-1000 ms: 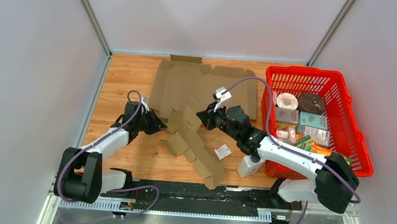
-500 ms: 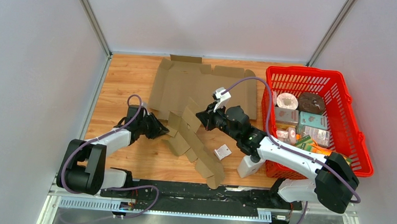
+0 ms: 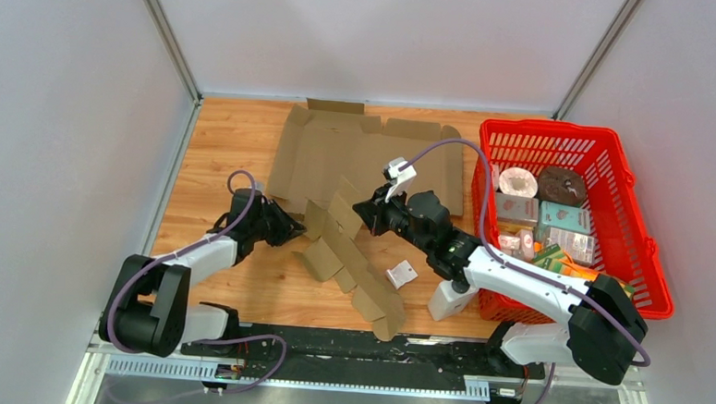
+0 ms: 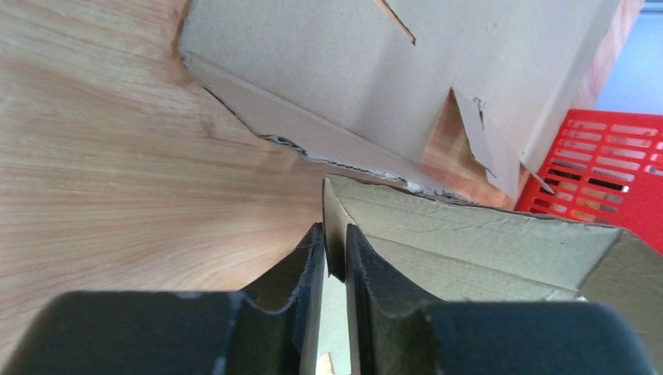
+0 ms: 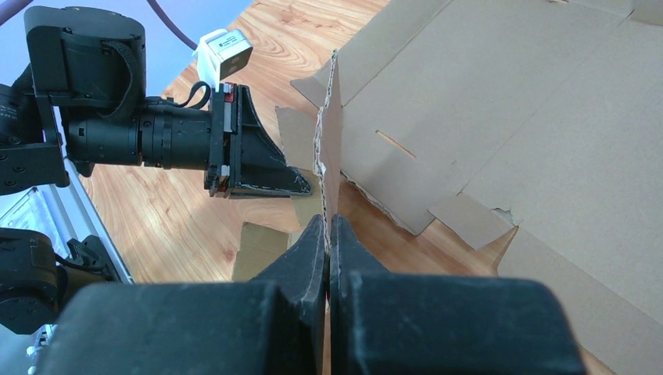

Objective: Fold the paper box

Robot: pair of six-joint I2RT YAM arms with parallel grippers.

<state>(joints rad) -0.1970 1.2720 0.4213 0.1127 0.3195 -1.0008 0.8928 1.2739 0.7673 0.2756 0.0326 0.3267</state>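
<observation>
A partly folded brown cardboard box (image 3: 351, 257) lies diagonally across the middle of the wooden table. My left gripper (image 3: 294, 233) is shut on the box's left end flap. In the left wrist view (image 4: 335, 244) the flap's edge (image 4: 336, 211) sits between the fingers. My right gripper (image 3: 365, 211) is shut on an upright flap on the box's far side. In the right wrist view (image 5: 328, 230) that flap (image 5: 330, 148) stands on edge above the fingers. The left gripper also shows there (image 5: 266, 176).
A second cardboard sheet (image 3: 366, 151) lies flat at the back of the table. A red basket (image 3: 637, 193) of packaged goods stands at the right. A small white item (image 3: 401, 275) lies near the box's right side. Grey walls enclose the table.
My left gripper has shifted slightly nearer and to the right with the box's left end. The right arm has barely moved.
</observation>
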